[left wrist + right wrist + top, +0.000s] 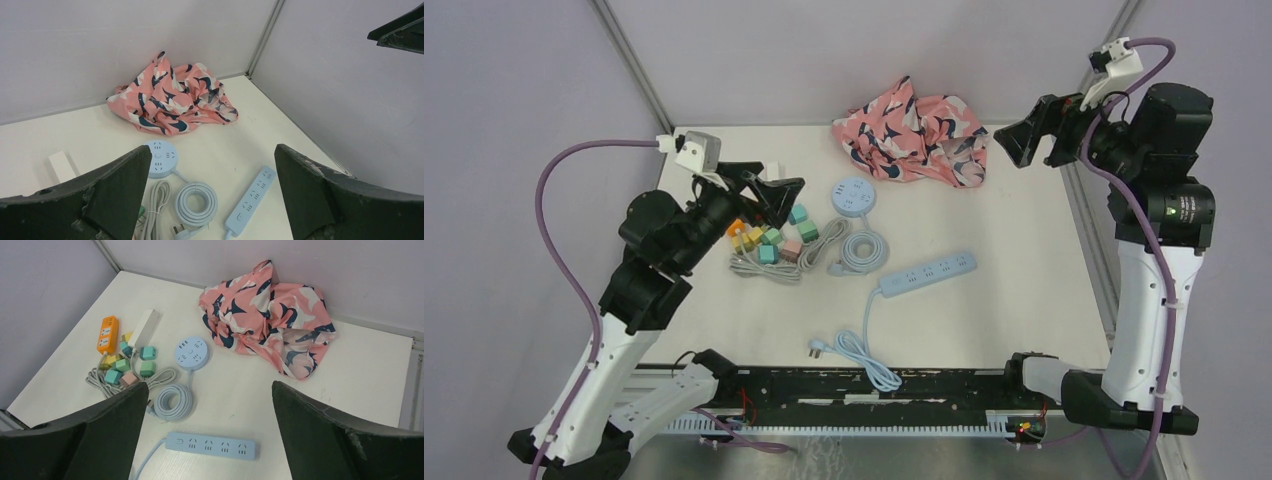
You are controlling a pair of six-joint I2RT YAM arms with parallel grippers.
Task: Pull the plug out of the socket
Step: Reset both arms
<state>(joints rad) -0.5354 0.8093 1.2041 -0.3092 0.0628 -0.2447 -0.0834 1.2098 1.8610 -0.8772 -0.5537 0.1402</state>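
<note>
Both grippers are wide open and hold nothing. The left gripper (776, 195) hangs above the left part of the table (1024, 300), and the right gripper (1022, 128) is raised high over the far right corner, well apart from everything.

The plug to pull is most probably among the cube plugs (125, 365), a small coloured group near the left edge. They lie just beside the orange strip (107, 333) and the white strip (144, 324), on top of the grey cables (161, 377). I cannot tell which cube really sits in a socket. The long blue strip (211, 445) near the middle has empty sockets, and its own plug (818, 348) lies free at the near edge.

I judge that a cube is light, hard and rather smooth, so the fingers should close on its two flat sides, not on the soft cable. The strip is also light and would rise with it. One gripper should press the strip body down while the other pulls straight out.
</note>
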